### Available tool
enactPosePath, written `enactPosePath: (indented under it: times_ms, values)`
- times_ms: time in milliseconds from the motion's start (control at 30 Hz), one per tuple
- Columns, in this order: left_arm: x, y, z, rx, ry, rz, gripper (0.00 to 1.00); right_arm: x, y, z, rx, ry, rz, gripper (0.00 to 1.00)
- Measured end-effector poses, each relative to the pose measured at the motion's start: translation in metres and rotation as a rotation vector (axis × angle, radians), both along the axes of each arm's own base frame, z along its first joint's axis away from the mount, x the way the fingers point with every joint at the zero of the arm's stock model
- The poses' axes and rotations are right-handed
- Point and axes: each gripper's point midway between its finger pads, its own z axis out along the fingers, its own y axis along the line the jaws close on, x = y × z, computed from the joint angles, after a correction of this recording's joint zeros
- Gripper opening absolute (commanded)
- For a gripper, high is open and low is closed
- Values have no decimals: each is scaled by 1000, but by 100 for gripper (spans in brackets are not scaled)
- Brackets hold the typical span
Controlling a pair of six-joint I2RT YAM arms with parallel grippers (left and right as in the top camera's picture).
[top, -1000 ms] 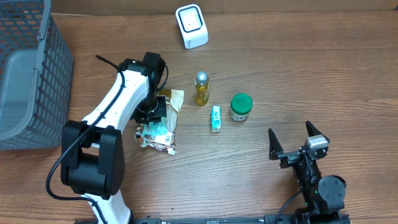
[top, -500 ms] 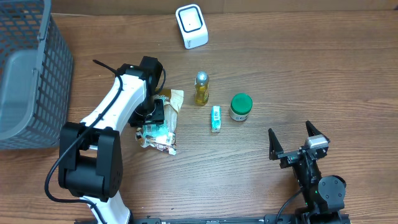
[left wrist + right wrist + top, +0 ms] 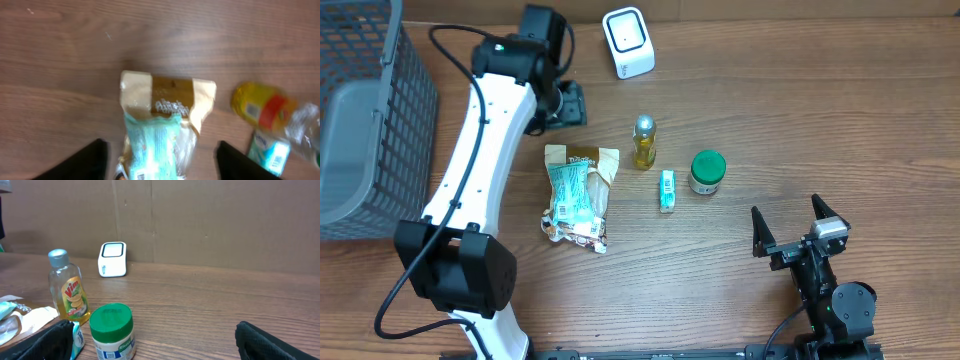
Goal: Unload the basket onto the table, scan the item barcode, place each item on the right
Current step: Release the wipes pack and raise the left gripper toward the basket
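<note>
Overhead: left gripper (image 3: 563,103) hangs over the table (image 3: 770,100) on the scanner side of the snack packet (image 3: 576,195), jaws spread and empty. Wrist view agrees: nothing touches the fingers (image 3: 95,160). Right gripper (image 3: 788,226) is parked, jaws wide, empty.

Packet lies flat, just left of the bottle (image 3: 642,143), well apart from the scanner (image 3: 628,41). Judged light, soft, crinkly film, likely slippery; best pinched across a sealed end. Barcode position: cannot tell.

Bottle is capped, yellow liquid inside. Green-lidded jar (image 3: 707,172) is shut, contents hidden. Grey basket (image 3: 410,80) is empty.
</note>
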Motion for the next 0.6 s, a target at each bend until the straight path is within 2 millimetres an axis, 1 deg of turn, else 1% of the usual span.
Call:
enactPosePath:
  times_ms: [33, 67, 167, 267, 600]
  values:
    - [7, 9, 1, 8, -24, 22, 95, 0, 0, 0, 0, 0, 0, 100]
    - [9, 17, 2, 18, -31, 40, 100, 0, 0, 0, 0, 0, 0, 100]
    - [12, 40, 2, 42, -34, 83, 100, 0, 0, 0, 0, 0, 0, 100]
    - [13, 55, 2, 54, -35, 115, 100, 0, 0, 0, 0, 0, 0, 100]
    - [13, 55, 3, 57, -36, 115, 100, 0, 0, 0, -1, 0, 0, 100]
